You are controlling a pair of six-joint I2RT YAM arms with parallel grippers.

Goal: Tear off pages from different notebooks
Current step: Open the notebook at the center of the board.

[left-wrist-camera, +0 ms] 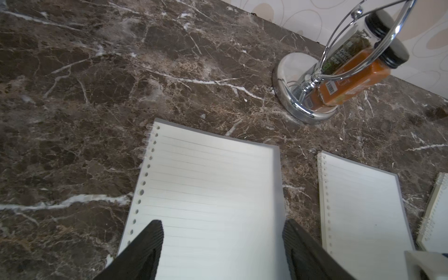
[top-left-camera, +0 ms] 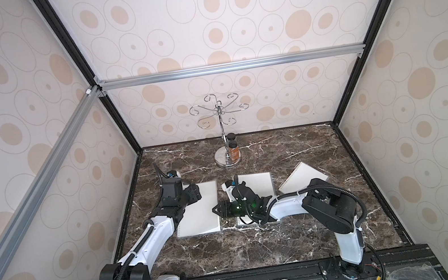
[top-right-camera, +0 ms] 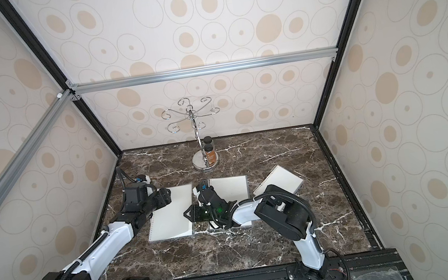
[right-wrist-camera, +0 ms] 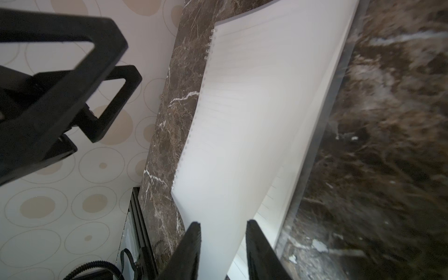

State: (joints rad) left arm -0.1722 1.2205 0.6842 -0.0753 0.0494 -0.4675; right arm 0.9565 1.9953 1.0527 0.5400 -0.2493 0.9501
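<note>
Page [right-wrist-camera: 254,109]: curled up off the large notebook [right-wrist-camera: 272,196], which lies on the marble table [top-left-camera: 261,245] nearest my left arm. The sheet passes between the fingers of my right pincer [right-wrist-camera: 223,225]; I cannot tell whether they clamp it. My left pincer [left-wrist-camera: 221,223] hangs spread over that notebook.

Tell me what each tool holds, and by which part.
Left tool: nothing, open over the notebook beneath it. Right tool: a lifted, curled page sits between its jaws at one end; whether it is clamped cannot be told.
</note>
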